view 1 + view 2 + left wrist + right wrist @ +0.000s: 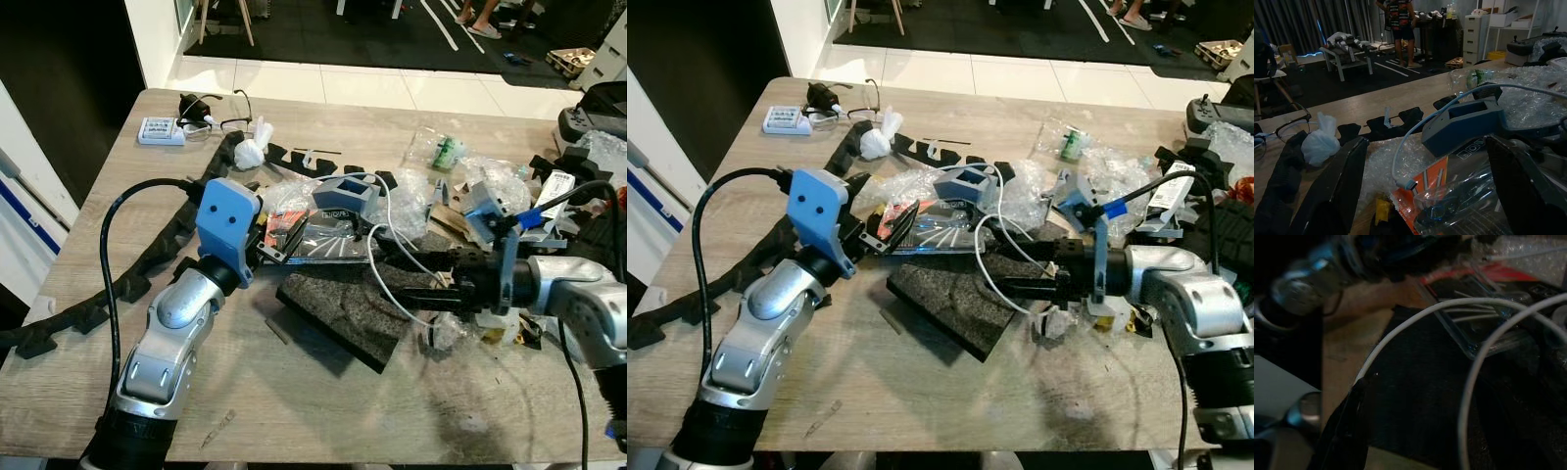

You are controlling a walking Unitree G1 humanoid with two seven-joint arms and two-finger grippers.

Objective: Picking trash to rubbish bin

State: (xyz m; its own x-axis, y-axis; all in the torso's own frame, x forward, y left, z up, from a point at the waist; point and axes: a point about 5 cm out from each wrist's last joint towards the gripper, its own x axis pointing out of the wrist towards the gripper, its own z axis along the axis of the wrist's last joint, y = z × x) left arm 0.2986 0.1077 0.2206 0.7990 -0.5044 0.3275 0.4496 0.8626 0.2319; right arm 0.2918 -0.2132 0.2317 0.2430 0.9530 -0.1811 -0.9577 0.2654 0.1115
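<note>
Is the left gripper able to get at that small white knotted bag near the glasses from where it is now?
Probably yes. The left gripper has open jaws, and the white bag lies farther back on the table, at the corner of the black foam strips.

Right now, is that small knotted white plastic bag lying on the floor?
No, the small knotted white plastic bag rests on the wooden table, beside black foam strips.

wooden table point(323, 392) | pale tiled floor point(392, 88) | dark mat point(372, 34) beyond
</note>
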